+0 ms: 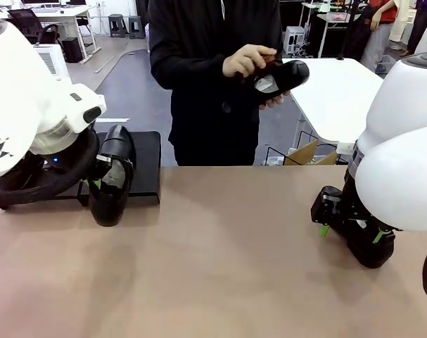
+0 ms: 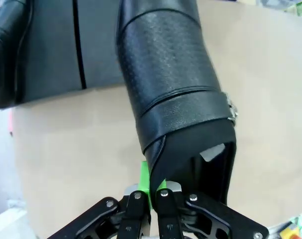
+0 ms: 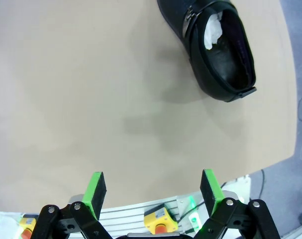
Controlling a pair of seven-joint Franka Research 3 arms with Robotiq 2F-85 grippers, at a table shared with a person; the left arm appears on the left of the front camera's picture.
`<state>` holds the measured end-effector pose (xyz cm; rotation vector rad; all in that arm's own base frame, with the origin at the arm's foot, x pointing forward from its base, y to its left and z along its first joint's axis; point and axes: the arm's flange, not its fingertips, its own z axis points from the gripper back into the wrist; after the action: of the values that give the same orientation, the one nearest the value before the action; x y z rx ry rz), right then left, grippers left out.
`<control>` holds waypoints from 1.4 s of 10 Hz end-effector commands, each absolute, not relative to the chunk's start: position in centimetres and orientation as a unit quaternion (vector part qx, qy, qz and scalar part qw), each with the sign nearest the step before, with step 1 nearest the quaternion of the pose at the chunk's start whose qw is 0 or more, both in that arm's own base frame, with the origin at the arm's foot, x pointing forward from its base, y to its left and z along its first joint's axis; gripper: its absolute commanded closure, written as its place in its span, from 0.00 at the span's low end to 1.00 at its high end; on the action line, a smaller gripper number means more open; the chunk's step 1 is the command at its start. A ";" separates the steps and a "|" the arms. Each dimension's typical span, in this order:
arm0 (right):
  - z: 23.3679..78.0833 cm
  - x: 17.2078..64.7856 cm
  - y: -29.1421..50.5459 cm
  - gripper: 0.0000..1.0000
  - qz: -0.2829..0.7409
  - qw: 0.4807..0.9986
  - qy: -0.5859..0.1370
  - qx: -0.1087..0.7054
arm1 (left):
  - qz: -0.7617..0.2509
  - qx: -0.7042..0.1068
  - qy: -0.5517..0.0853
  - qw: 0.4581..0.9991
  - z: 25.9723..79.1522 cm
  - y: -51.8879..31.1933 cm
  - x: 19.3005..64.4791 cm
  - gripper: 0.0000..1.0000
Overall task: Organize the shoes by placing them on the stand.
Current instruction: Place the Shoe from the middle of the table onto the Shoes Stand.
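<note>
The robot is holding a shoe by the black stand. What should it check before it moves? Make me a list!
1. Is the left gripper shut on the held shoe? ok, pinching its side rim.
2. Is that shoe's toe off the table? ok, it is held well up.
3. Is there room on the stand? ok, the panel behind the shoe is bare.
4. Are the person's hands away from the stand? ok, holding another shoe far back.
5. Is the right gripper out of the way? ok, open, apart from the lying shoe.
</note>
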<state>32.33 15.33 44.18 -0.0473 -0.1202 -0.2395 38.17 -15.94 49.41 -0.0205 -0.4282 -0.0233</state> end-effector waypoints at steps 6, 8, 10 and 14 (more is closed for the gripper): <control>44.0 32.4 15.5 0.00 -0.117 0.991 -0.065 -0.017 | 0.022 0.002 -0.272 0.962 49.1 -15.2 39.5 1.00; 44.0 32.4 15.5 0.00 -0.117 0.991 -0.065 -0.017 | 0.008 0.008 -0.293 0.956 47.7 -11.4 43.0 1.00; 44.0 32.4 15.5 0.00 -0.117 0.991 -0.065 -0.017 | 0.009 0.040 -0.315 0.948 46.5 -8.1 46.2 1.00; 44.0 32.4 15.5 0.00 -0.117 0.991 -0.065 -0.017 | 0.047 0.054 -0.339 0.938 47.2 -4.4 49.5 1.00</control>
<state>32.34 15.35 44.20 -0.0470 -0.1209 -0.2392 48.69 -3.47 46.04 0.0905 -0.6471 0.0690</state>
